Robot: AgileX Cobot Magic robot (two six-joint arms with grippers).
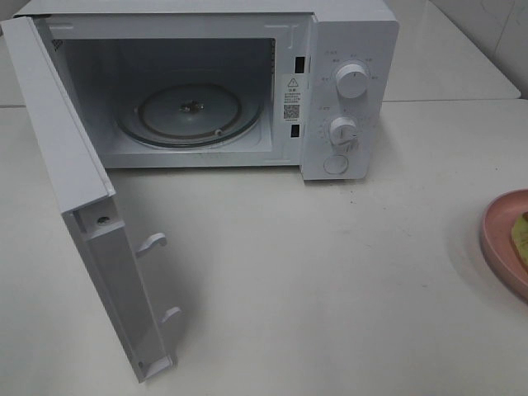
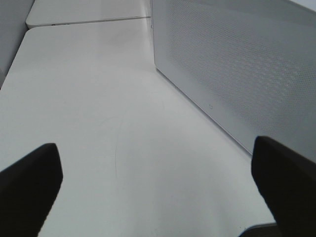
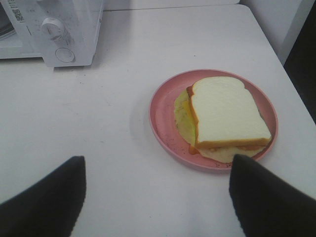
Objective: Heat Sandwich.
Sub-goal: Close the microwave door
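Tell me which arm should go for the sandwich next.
Right. Its open claw hovers near the sandwich on the pink plate; the left claw faces the microwave door.

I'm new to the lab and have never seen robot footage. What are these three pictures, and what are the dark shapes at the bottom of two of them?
One camera looks down from high up on a white table with a microwave, its door swung open and the glass turntable bare. The other two cameras sit on the robot's two wrists. The dark shapes are each pincer's fingers. The left pincer is open beside the microwave door, holding nothing. The right pincer is open, apart from the sandwich on a pink plate.
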